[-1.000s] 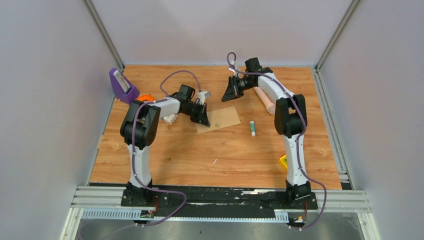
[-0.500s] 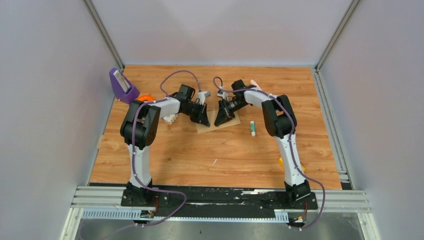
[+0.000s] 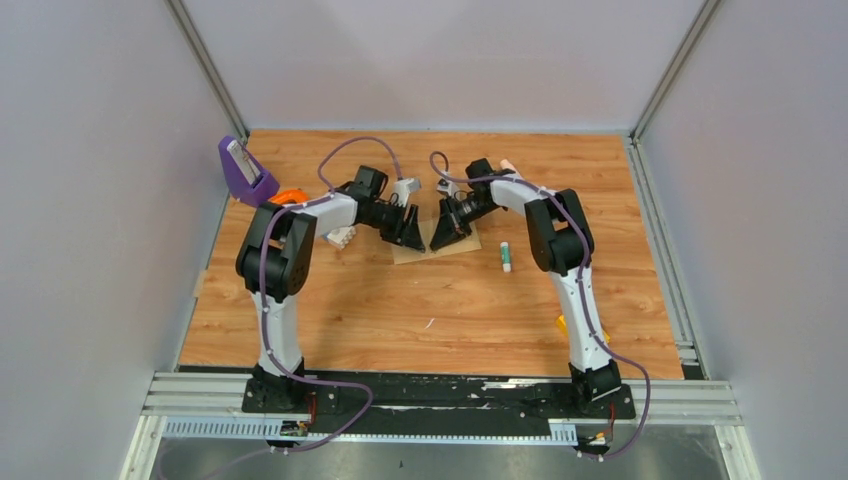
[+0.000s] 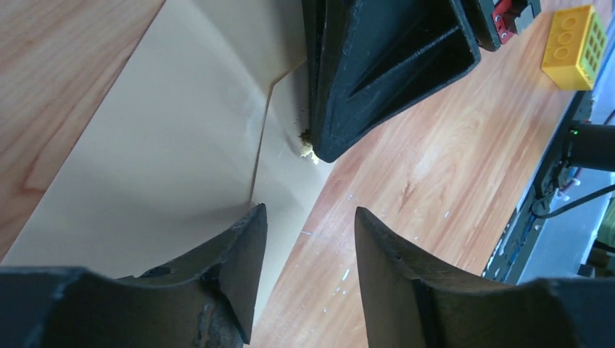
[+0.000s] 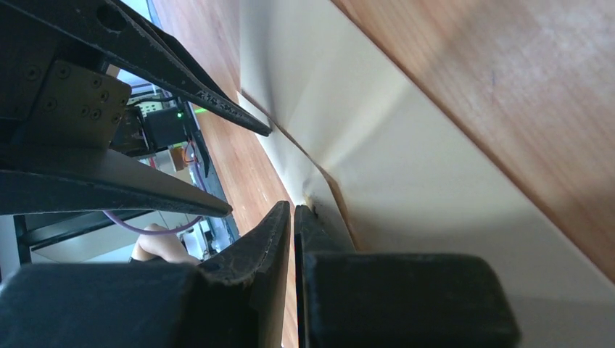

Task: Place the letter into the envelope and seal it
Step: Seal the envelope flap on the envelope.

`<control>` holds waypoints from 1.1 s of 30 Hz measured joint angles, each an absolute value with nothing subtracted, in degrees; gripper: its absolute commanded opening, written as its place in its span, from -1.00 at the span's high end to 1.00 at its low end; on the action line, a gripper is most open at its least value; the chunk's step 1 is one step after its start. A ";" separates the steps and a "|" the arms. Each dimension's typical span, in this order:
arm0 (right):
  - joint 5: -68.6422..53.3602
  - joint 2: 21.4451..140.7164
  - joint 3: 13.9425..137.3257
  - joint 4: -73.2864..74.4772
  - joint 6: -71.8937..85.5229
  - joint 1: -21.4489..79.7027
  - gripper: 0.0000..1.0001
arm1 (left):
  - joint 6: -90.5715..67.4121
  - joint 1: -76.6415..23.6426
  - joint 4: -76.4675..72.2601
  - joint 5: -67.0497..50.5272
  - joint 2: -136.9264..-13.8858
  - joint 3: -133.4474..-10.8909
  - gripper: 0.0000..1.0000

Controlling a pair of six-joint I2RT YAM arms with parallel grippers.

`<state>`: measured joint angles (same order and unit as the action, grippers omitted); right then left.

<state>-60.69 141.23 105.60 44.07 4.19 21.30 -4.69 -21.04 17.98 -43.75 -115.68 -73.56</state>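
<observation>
My left pincer spread, over envelope edge. My right pincer pressed together, tip touching envelope at fold.

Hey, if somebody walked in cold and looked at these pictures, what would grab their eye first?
The left pincer and right pincer meet almost tip to tip over the tan envelope in the middle of the top view. Up close, the left one gapes open at the envelope's edge while the right one, shut, rests its tip on the paper. A purple holder stands out at the back left.
</observation>
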 measured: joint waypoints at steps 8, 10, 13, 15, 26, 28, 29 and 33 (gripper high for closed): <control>-63.77 140.77 109.23 44.21 4.03 19.68 0.83 | -4.84 -17.85 17.34 -46.54 -111.53 -73.17 -0.25; -64.05 140.44 109.49 44.16 4.16 19.40 0.83 | -4.97 -16.99 16.82 -47.20 -110.04 -72.95 -0.26; -64.01 140.38 109.56 44.12 4.21 19.07 0.83 | -5.04 -16.29 16.34 -47.77 -108.77 -72.69 -0.26; -63.66 140.38 109.54 44.12 4.21 19.05 0.83 | -5.06 -16.08 16.01 -48.10 -108.60 -72.69 -0.26; -58.39 142.47 109.58 43.55 5.13 21.61 0.82 | -5.23 -16.10 15.68 -49.15 -108.60 -72.36 -0.26; -59.44 143.41 109.65 43.70 6.52 21.74 0.82 | -5.21 -16.10 15.59 -49.30 -108.60 -72.14 -0.26; -59.42 143.46 109.69 43.70 6.79 21.74 0.82 | -5.21 -16.10 15.57 -49.43 -108.60 -72.07 -0.25; -59.33 144.05 110.72 43.83 7.90 21.63 0.82 | -5.23 -16.10 15.55 -49.65 -108.60 -71.92 -0.24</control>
